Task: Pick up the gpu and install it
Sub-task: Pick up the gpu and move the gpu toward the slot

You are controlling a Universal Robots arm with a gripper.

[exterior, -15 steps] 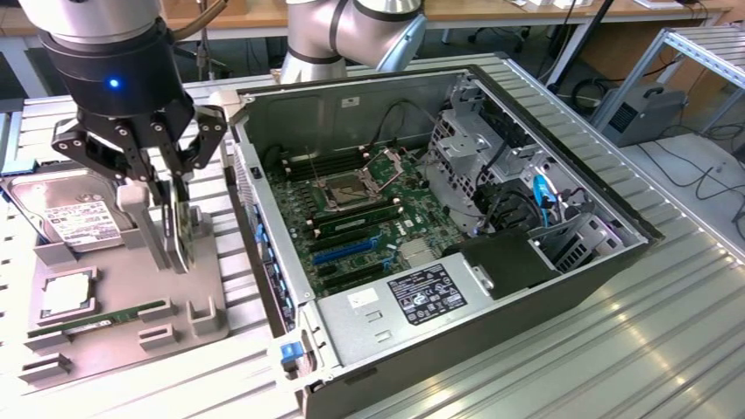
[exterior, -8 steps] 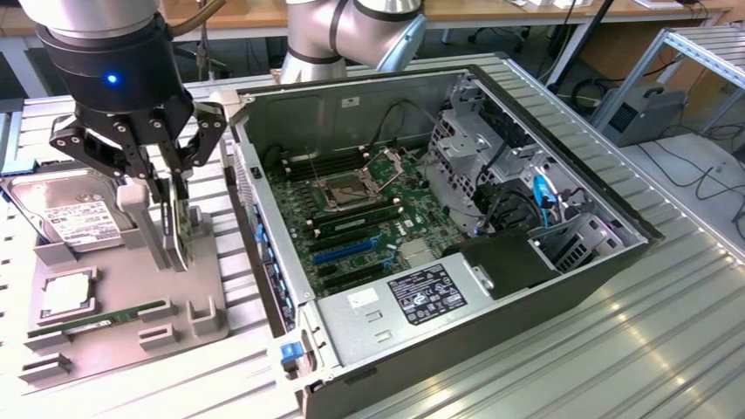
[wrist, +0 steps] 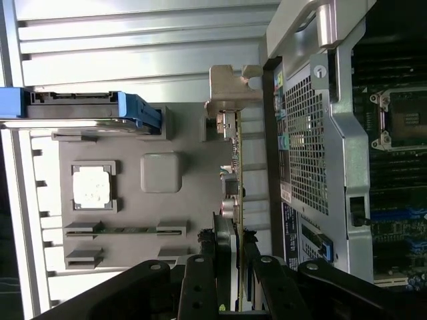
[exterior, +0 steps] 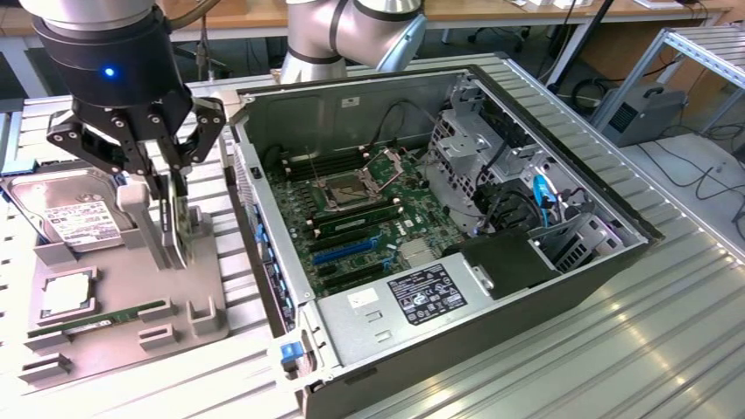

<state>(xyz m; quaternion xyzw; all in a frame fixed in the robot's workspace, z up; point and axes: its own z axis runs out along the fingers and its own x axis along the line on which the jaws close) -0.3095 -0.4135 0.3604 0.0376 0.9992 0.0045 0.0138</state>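
Pick-up step: end effector (exterior: pixel 163 179) gripping the gpu (exterior: pixel 177 223)
Fingers about half closed, pinching the upright card on both faces; it stands in its tray (exterior: pixel 128 295) slot, at nine o'clock of the open case (exterior: pixel 338 113) in the exterior view; not yet lifted, by my judgement; freeing it calls for a straight, untwisted pull upward.

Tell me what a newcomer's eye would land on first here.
The open computer case dominates the middle, with its green motherboard and bare CPU socket exposed. At the exterior view's left, the black pincer grips the gpu, which stands upright in a grey holder tray beside a hard drive.
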